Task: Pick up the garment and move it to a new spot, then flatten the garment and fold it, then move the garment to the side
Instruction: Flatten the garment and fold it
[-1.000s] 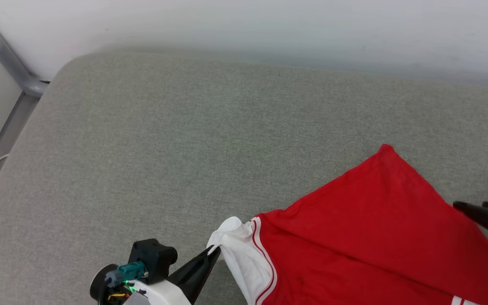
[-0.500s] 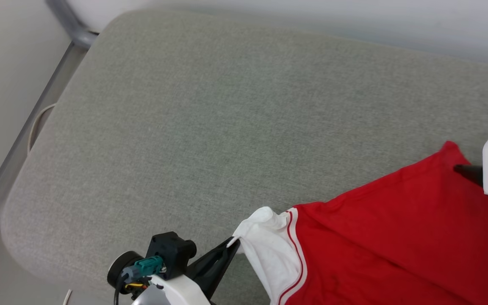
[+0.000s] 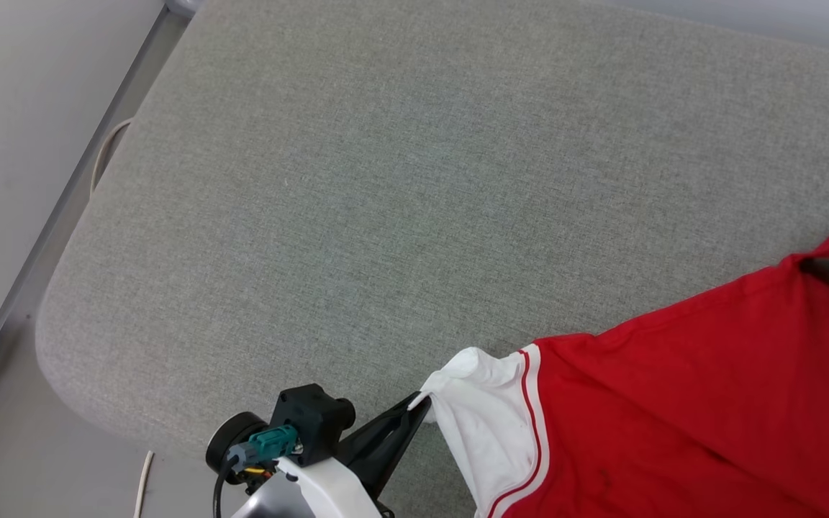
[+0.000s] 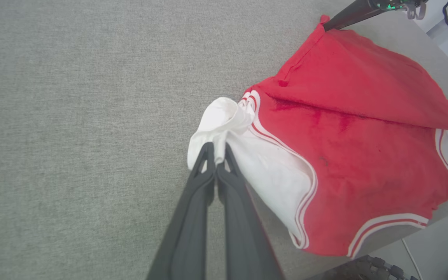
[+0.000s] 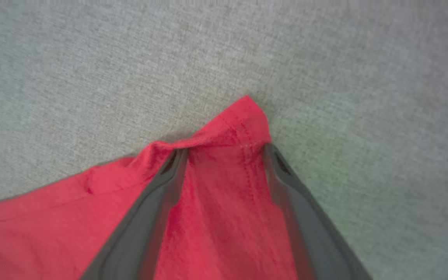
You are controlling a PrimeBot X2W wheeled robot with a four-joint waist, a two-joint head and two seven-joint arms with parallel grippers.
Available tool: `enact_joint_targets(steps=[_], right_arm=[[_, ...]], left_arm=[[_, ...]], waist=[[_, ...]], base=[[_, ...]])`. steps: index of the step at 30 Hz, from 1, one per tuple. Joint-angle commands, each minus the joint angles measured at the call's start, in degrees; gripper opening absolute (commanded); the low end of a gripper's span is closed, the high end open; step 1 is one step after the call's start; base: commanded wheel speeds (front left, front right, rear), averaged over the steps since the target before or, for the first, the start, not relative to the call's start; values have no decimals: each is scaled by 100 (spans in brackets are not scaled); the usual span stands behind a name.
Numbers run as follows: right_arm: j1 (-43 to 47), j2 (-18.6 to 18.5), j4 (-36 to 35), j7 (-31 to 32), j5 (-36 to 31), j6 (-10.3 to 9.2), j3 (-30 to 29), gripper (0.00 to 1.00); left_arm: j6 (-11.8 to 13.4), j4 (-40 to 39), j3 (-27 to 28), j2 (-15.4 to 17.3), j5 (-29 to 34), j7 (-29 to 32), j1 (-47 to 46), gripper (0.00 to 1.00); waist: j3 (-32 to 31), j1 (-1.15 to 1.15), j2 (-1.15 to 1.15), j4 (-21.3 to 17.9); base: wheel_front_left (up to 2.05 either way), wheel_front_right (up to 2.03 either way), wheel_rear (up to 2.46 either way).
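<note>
The head camera has swung, and the right gripper [image 5: 223, 149] has closed in on the shirt's far corner. A wide grey woven cushion [image 3: 357, 216] stretches beyond both sets of fingers. On it lies the red jersey T-shirt [image 3: 673, 417], spread between the two grippers. The left gripper [image 4: 216, 153] is clamped tight on the bunched tip of the white sleeve [image 4: 224, 116]. The right fingers stand wide apart, straddling the red corner [image 5: 247, 112] and holding nothing. If they close this shallow, they will likely catch only the hem's tip, and it could slip out once the cloth is pulled taut.
</note>
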Motion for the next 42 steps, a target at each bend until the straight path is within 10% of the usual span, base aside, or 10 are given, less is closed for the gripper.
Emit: enact_joint_targets(steps=[1, 7, 9, 42], right_arm=[[32, 58, 209, -31, -59, -5, 105, 100], [86, 50, 470, -139, -50, -4, 331, 100], [83, 40, 537, -206, -30, -4, 369, 0], [-840, -138, 544, -2657, 1212, -4, 371, 0]], left_arm=[[-25, 29, 10, -23, -15, -49, -108, 0], [-44, 88, -1, -53, -26, -99, -147, 0], [-58, 113, -12, -68, -32, -104, -177, 0], [239, -210, 511, 411, -161, 18, -308, 0]], waist=[[63, 0, 0, 34], [138, 0, 0, 69], [151, 0, 0, 84], [-1439, 0, 0, -1084]], base=[[0, 0, 0], [0, 0, 0], [0, 0, 0], [0, 0, 0]])
